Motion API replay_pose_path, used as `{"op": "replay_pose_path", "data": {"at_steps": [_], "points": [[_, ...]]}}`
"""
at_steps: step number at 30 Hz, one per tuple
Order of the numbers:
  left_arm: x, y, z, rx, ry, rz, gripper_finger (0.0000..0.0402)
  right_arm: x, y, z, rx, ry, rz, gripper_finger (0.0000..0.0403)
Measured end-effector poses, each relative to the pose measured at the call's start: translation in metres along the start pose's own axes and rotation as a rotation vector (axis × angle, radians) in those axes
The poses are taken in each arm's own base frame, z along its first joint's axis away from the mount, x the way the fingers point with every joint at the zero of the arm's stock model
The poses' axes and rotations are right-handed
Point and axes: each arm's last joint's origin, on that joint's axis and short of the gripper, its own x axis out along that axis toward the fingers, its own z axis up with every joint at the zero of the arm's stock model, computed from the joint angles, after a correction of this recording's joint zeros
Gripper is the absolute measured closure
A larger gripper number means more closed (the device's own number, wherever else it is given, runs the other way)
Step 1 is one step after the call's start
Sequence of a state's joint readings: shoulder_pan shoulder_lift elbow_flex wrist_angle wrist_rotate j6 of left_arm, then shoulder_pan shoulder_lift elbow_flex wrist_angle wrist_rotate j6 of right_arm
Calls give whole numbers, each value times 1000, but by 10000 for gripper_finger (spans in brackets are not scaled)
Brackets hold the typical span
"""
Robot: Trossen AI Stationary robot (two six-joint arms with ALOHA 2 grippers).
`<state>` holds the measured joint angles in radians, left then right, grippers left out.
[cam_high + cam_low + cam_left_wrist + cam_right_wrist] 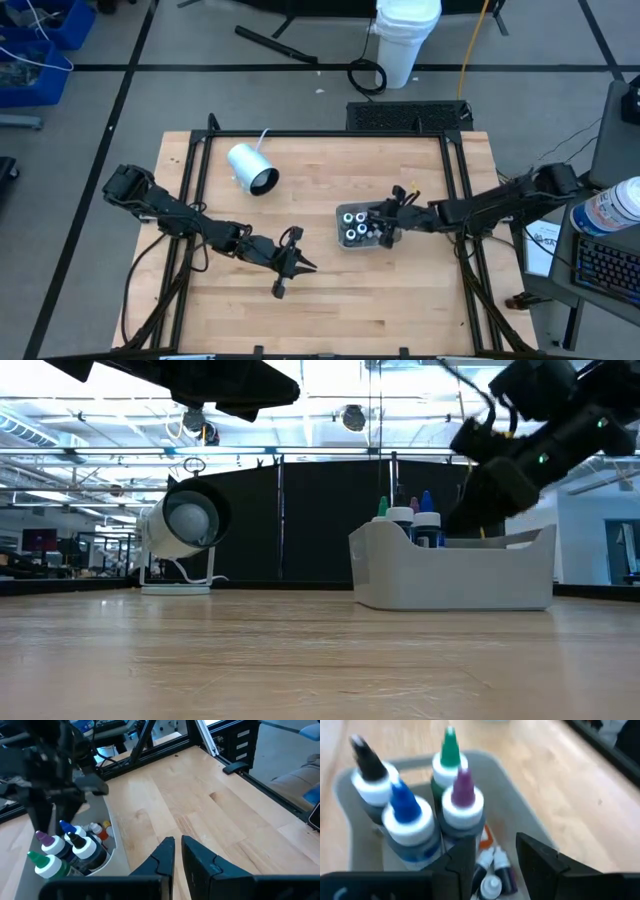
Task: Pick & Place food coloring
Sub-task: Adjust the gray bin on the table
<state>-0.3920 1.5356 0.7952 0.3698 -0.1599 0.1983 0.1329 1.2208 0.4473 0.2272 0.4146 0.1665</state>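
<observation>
- The pale wooden counter [320, 300] carries everything, inside a black metal frame.
- A large white cylinder with a dark mouth [251, 168] sits tilted on a white stand toward the counter's far left part, well apart from the tray.
- A grey rectangular plastic tray [346, 240] sits right of the counter's middle; in the low view its wall [450, 575] stands on the wood.
- The food coloring bottles with white collars [359, 224] are grouped inside the tray. Four stand upright, with black [367, 757], green [449, 745], blue [403, 800] and purple [463, 787] tips; smaller bottles [492, 870] lie on the tray floor beside them.
- The right end effector [392, 222] hangs over the tray's right part, its fingers [540, 862] spread apart just above the small lying bottles, grasping nothing.
- The left end effector [296, 265] waits above bare counter left of the tray, its fingers [162, 857] nearly together with a slim gap and nothing between them.
</observation>
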Motion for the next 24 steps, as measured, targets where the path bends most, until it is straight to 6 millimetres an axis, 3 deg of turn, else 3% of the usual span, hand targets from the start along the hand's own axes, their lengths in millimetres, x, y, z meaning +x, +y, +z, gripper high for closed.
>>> {"op": "replay_pose_path", "data": {"at_steps": [9,16,24], "points": [[0,0,0,-1,-1,0,360,-49,-13,21,-33,-41,23,303],[0,0,0,-1,-1,0,360,-84,-25,7,-29,23,-16,390],[0,0,0,-2,-2,0,360,-90,-34,-15,126,201,-143,401]]}}
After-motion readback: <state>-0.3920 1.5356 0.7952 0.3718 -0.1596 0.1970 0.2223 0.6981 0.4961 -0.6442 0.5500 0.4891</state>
